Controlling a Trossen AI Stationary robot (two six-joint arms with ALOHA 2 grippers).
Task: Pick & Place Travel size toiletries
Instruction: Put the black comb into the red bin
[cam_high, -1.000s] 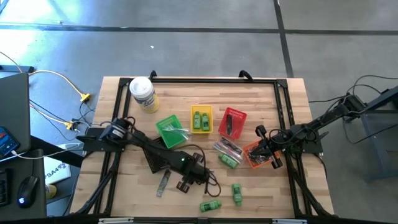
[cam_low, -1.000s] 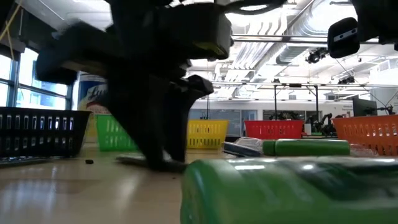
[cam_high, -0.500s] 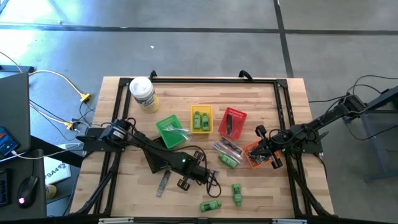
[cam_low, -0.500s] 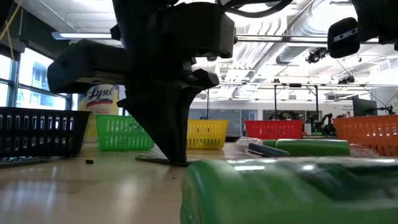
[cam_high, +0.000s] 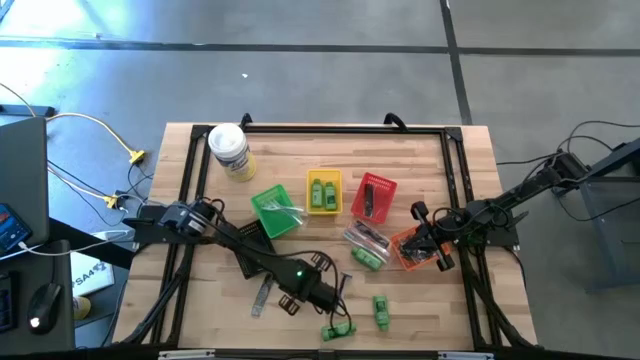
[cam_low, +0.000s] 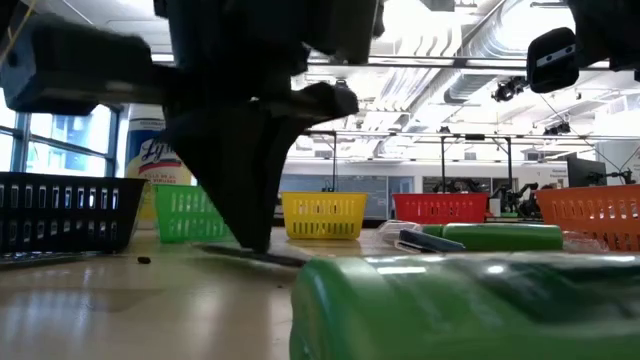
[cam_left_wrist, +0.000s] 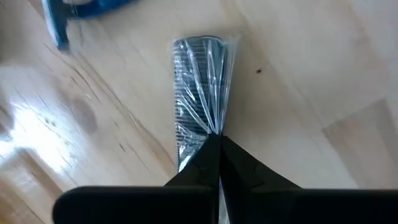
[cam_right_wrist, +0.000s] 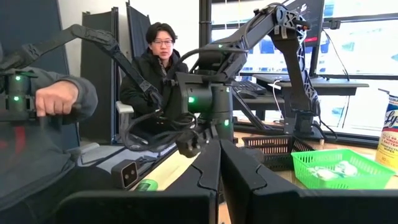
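Pinching the wrapped comb (cam_left_wrist: 204, 93) on the bare wood near the table's front edge.
My left gripper (cam_left_wrist: 217, 144) is closed tight on its wrapper end: light, flat, crinkly film, slippery, likely to dangle and slide.

A dark gripper (cam_low: 250, 235) comes down from above, its fingers pressed together at a thin flat item (cam_low: 262, 256) on the wooden table (cam_low: 120, 300). A green bottle (cam_low: 470, 305) lies nearest, lower right. Farther back stand black (cam_low: 65, 210), green (cam_low: 185, 212), yellow (cam_low: 322, 215), red (cam_low: 442, 207) and orange (cam_low: 592, 215) baskets, and a Lysol canister (cam_low: 150, 165).
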